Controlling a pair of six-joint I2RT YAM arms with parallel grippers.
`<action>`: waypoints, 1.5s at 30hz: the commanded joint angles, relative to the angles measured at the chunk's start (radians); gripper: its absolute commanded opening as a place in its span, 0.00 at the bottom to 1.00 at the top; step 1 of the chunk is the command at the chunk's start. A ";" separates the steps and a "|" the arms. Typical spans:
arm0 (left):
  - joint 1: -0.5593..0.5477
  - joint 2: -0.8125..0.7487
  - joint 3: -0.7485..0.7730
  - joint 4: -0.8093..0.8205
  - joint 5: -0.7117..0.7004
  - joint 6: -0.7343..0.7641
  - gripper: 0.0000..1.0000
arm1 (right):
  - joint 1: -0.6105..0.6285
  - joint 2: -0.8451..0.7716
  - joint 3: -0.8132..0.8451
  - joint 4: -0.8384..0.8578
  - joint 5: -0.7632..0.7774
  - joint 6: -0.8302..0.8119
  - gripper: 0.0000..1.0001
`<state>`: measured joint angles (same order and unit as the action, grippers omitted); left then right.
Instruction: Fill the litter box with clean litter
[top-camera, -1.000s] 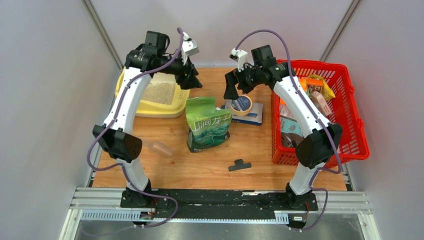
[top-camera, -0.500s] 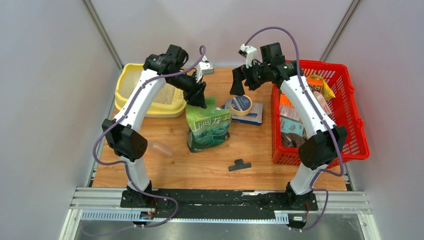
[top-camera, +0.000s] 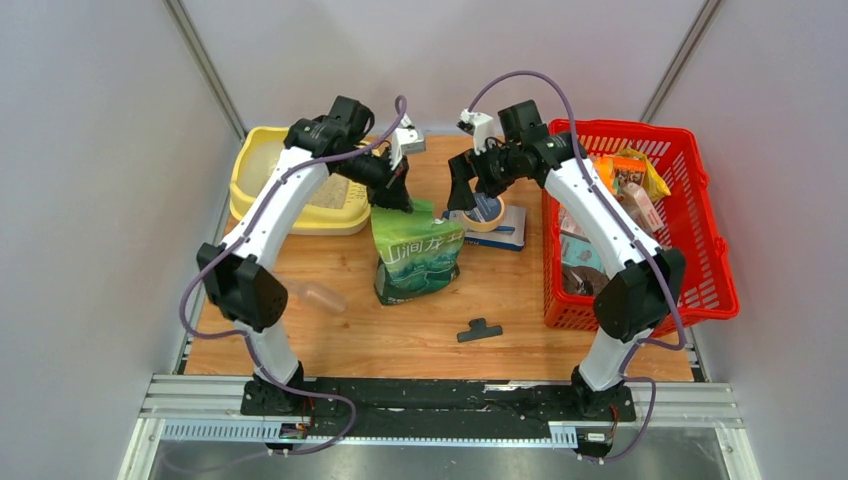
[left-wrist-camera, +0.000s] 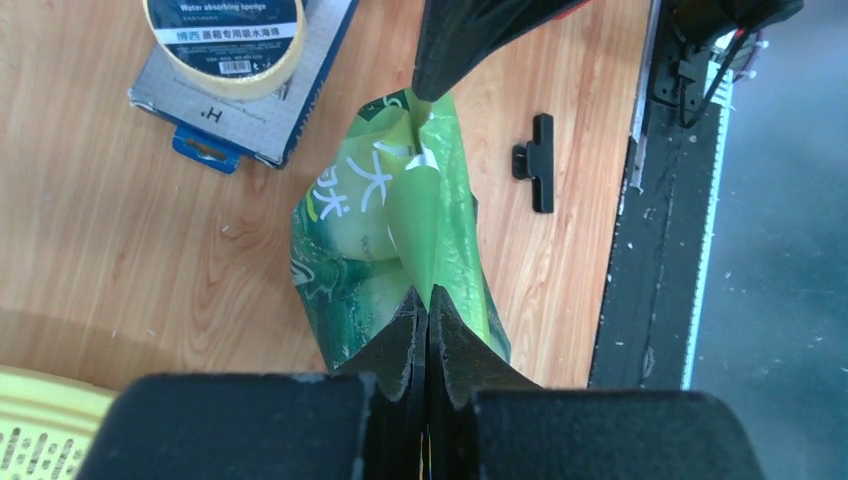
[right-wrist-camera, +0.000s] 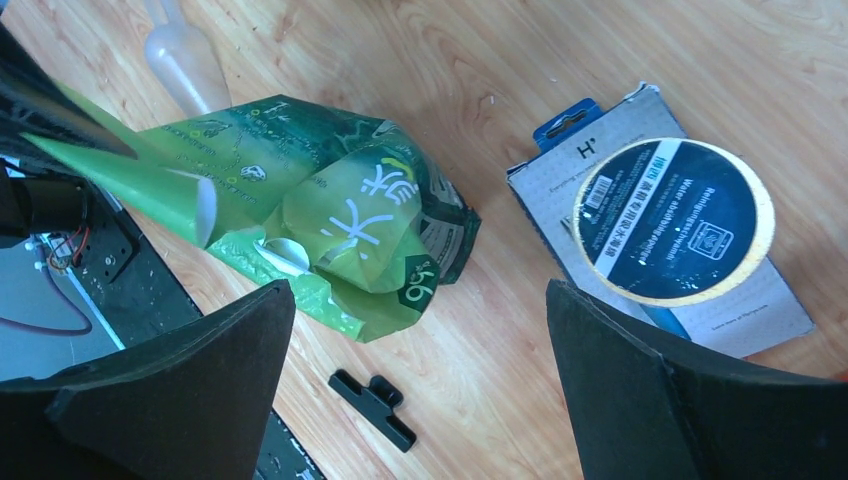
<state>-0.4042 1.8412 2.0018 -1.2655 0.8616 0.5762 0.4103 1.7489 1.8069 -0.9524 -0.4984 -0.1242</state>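
Pouch (top-camera: 416, 252) stands mid-frame, its top corner pinched in the closed left pincer (left-wrist-camera: 428, 305), the box (top-camera: 245, 165) just upper right of it; the right pincer (top-camera: 462, 188) gapes empty beside the top's right edge.

The left arm (top-camera: 268, 215) rises from its base, arches high and bends inward toward the middle of the table; its wrist tips down, and the left gripper (top-camera: 398, 198) points downward with both fingers (left-wrist-camera: 405, 335) pressed flat together, pinching a fold at the top of the green pouch (top-camera: 417, 252); the right arm (top-camera: 600, 215) mirrors it, arching up and curling inward; its wrist angles down toward the same spot; the right gripper (top-camera: 462, 190) hangs with jaws spread wide, holding nothing; one fingertip (left-wrist-camera: 445, 60) sits close to the pouch's upper edge, contact unclear.
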 joint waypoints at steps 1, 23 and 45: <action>-0.001 -0.278 -0.255 0.316 0.043 -0.009 0.00 | 0.033 -0.017 0.012 -0.005 0.032 -0.002 1.00; -0.018 -0.606 -0.703 0.842 0.013 -0.203 0.00 | 0.136 -0.022 -0.013 -0.028 0.072 -0.020 1.00; -0.027 -0.648 -0.764 0.971 -0.052 -0.308 0.00 | 0.248 -0.009 -0.070 0.003 0.567 -0.076 1.00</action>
<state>-0.4271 1.2564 1.2228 -0.4488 0.7757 0.2928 0.6376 1.7832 1.7306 -0.9424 -0.1505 -0.0826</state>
